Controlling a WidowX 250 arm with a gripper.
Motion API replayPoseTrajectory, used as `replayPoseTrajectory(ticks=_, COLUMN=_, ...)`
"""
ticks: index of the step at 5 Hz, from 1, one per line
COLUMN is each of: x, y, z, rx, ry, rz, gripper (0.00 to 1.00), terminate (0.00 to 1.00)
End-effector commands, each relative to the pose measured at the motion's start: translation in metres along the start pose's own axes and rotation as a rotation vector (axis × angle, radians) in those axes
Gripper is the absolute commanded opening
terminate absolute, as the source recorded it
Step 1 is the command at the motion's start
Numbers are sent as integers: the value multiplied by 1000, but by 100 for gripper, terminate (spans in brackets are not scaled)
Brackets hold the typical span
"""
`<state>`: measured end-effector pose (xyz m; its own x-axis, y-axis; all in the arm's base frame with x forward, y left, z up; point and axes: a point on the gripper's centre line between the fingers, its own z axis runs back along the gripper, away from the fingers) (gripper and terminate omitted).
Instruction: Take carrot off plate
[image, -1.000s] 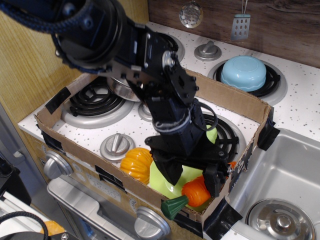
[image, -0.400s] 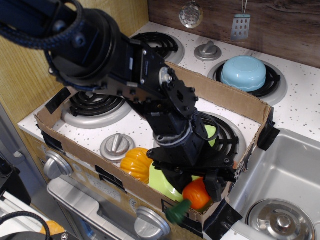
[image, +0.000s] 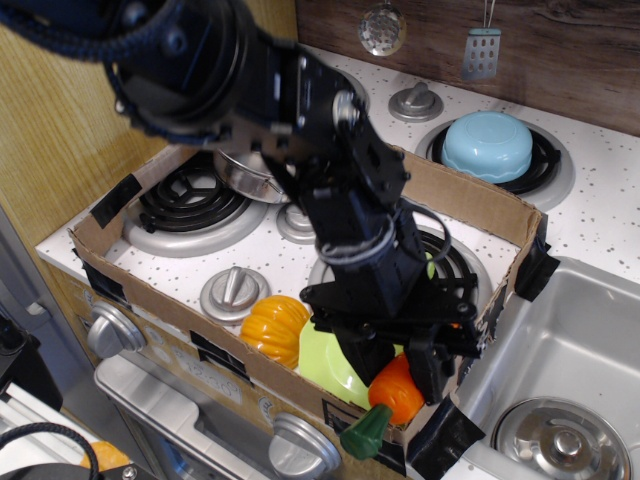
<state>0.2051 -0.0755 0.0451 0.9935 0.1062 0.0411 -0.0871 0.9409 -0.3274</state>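
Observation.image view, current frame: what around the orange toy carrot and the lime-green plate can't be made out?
- Glossy orange plastic toy carrot: tapered end hidden behind the black gripper.
- Whether the jaws clamp it: contact hidden by the gripper body.
- Lime-green scalloped plastic plate: far half covered by the arm.
- Whether the carrot touches the plate: blocked by the carrot itself and the black gripper.

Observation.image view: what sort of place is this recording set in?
Likely a toy play kitchen: coil burners with knobs on a speckled stovetop, a sink beside it, and plastic food such as the carrot and pumpkin.
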Motion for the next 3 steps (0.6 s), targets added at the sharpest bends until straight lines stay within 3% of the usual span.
replayPoseTrajectory(ticks=1, x=19, y=-6, z=55, rx=31, ry=-57, rz=-90, gripper=0, terminate=0)
replayPoseTrajectory(ticks=2, x=30, y=17, z=84, rx=170, ry=-104, rz=-371, gripper=0, terminate=0)
replayPoseTrajectory(ticks=3, x=42, y=44, z=97, rx=345, ry=-196, rz=-660, gripper=0, terminate=0)
